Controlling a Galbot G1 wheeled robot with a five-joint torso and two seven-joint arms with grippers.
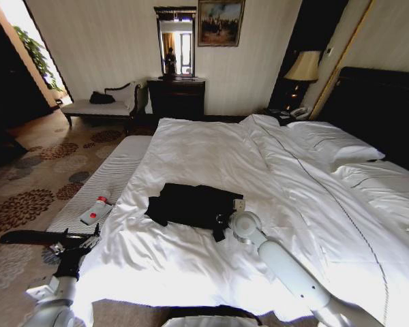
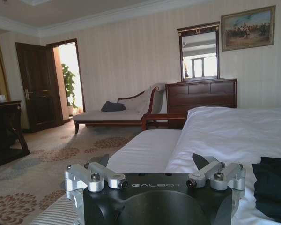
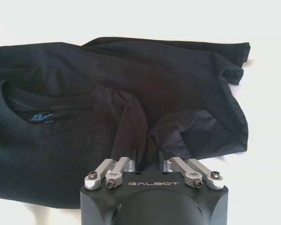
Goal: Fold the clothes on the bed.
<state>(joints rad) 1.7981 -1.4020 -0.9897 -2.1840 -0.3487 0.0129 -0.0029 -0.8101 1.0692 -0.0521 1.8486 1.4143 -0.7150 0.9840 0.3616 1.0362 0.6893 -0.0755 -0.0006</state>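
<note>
Right tool [image 3: 147,157] closing narrowly on soft black short-sleeved T-shirt [image 1: 191,203] near white bed's [image 1: 211,153] foot edge; thin pinch could slip. Left tool [image 2: 152,161] spread, empty.

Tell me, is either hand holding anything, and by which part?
The right hand is closing on a fold of the black T-shirt near its right-hand end; the left hand holds nothing.

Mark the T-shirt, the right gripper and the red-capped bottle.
T-shirt [image 1: 191,203]: head view, middle of the black fabric.
Right gripper [image 3: 147,157]: right wrist view, between fingertips closing on a fold.
Bottle [image 1: 95,211]: head view, white body, on the bench.
</note>
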